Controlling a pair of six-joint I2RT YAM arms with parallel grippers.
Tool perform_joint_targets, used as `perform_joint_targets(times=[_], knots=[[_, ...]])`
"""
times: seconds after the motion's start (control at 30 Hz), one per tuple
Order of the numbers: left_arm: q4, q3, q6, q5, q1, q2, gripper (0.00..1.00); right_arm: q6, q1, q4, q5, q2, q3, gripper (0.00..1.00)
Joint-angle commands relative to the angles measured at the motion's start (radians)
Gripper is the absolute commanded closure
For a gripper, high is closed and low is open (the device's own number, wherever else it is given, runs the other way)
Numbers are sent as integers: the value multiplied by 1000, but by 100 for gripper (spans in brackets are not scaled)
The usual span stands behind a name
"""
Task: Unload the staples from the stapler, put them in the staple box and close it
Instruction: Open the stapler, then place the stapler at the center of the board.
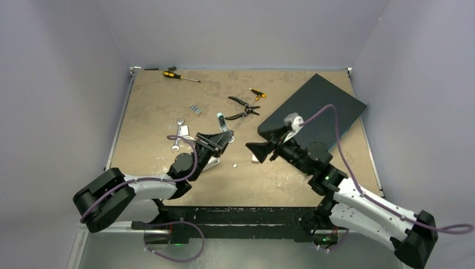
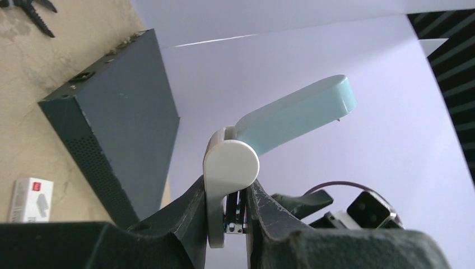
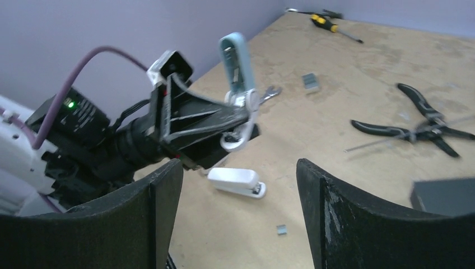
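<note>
- While your left gripper (image 2: 231, 216) clamped the stapler (image 2: 231, 162) at its hinge, jaws nearly closed and blue lid (image 2: 297, 115) raised, your right gripper (image 3: 240, 168) hung wide open and empty.
- Staples (image 3: 310, 81): a strip and a fragment (image 3: 282, 228) lay loose on the table (image 3: 336, 185); you could not see into the magazine.
- Risk: a sideways push could have twisted the stapler in that narrow grip and scattered the staples.

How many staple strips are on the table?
2. One strip lies left of the pliers; a smaller strip lies near the front, mid-table. More may hide inside the stapler.
</note>
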Motion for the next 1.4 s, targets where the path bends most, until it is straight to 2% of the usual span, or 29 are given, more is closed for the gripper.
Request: perform_joint_targets(times=[0.0,0.27,0.7,1.17,1.37], knots=[[148,-5,-66,-74,1,-16,100,-152,161,251,121,101,16,25],[71,-14,-25,-109,1,-111,100,-225,229,355,246,230,33,37],[84,-25,-27,-94,1,-118,100,-377,311,475,329,423,117,33],[127,-25,-46,-52,2,-99,100,-433,320,522,390,552,166,45],[128,-30,-62,-24,1,-91,100,-457,320,557,378,579,189,45]])
